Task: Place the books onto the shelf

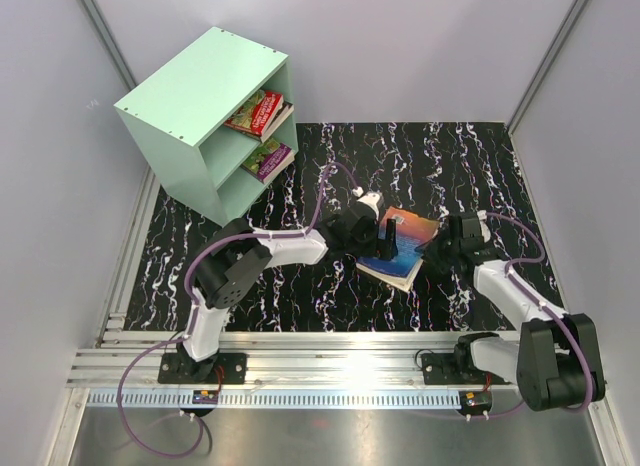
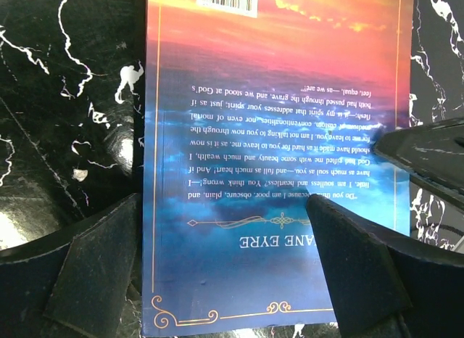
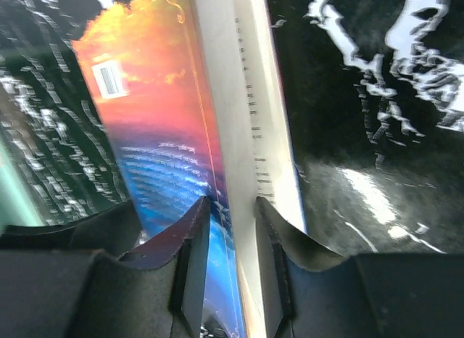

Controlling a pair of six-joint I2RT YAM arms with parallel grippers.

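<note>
A blue book with an orange sunset cover [image 1: 400, 248] lies near the mat's middle, its back cover up. My right gripper [image 1: 437, 248] holds its right edge. In the right wrist view the two fingers [image 3: 232, 207] press the cover [image 3: 167, 120] on one side and the pale page block on the other. My left gripper [image 1: 365, 221] is at the book's left side, open wide. In its wrist view one finger is beside the book's left edge and the other over its cover, without touching it. The mint-green shelf [image 1: 190, 96] stands at the back left, with a red book [image 1: 258, 111] in its upper compartment and a purple-and-green book [image 1: 266, 158] in its lower one.
A black marbled mat [image 1: 250, 286] covers the table. Grey walls close in on the left, right and back. A metal rail [image 1: 330, 361] runs along the near edge under both arm bases.
</note>
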